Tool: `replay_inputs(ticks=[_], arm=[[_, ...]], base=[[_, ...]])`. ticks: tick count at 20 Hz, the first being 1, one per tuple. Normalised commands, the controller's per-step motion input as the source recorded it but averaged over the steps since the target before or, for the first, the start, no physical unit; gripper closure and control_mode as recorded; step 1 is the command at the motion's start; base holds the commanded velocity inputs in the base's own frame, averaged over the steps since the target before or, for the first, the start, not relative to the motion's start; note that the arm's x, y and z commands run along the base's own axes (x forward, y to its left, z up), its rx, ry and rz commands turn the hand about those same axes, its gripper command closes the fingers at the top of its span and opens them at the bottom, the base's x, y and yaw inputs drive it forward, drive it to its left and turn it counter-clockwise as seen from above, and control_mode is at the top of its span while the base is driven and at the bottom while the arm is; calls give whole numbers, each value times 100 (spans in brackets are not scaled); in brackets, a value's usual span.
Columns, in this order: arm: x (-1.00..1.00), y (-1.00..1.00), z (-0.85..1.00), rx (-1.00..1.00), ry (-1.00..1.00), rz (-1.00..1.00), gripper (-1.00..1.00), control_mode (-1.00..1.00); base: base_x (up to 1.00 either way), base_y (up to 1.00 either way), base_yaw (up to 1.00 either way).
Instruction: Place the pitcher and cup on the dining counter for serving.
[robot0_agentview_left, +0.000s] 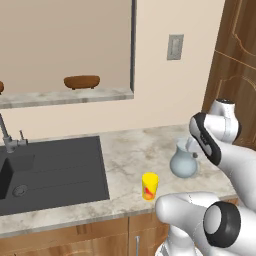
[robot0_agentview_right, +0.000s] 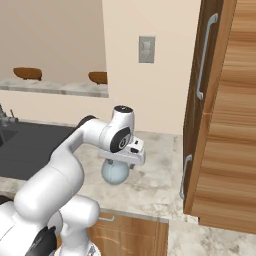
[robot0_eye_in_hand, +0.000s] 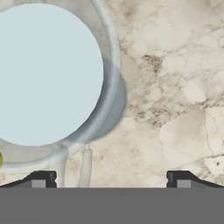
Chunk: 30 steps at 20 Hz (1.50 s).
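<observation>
The pitcher (robot0_agentview_left: 183, 164), pale blue-grey glass, stands upright on the marbled worktop near the tall cabinet. In the hand view I look straight down into its wide rim (robot0_eye_in_hand: 48, 72), which lies up and left of the fingertips, with its handle toward the left fingertip. My gripper (robot0_eye_in_hand: 111, 178) hangs just above the pitcher (robot0_agentview_right: 115, 173), open, with the pitcher's handle showing between its fingers. The small yellow cup (robot0_agentview_left: 149, 186) with a red mark stands in front and to the left of the pitcher, near the worktop's front edge. The dining counter (robot0_agentview_left: 65, 97) runs along the back, raised behind the sink.
A black sink (robot0_agentview_left: 50, 170) with a grey faucet (robot0_agentview_left: 7, 134) takes up the worktop's left part. A tall wooden cabinet (robot0_agentview_right: 225, 125) rises close on the right. Brown stools (robot0_agentview_left: 81, 81) stand beyond the dining counter (robot0_agentview_right: 60, 88). A wall switch (robot0_agentview_right: 146, 49) sits above the worktop.
</observation>
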Motion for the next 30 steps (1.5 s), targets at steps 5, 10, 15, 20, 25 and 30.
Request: replay_inputs(ticks=[5,10,15,20,25,30], arm=[[-1,26,-10,-1,0,0,-100,-100],[-10,15,0,0,-3,0,-100,-100],[-5,13,0,-2,-2,0,-100,-100],[-3,7,-16,-10,-5,0,-100,-100],[0,28,-69,-17,0,0,-100,-100],[10,19,-48,-4,0,0,-100,-100]], base=[[0,0,0],[0,0,0],[0,0,0],[0,0,0],[0,0,0],[0,0,0]])
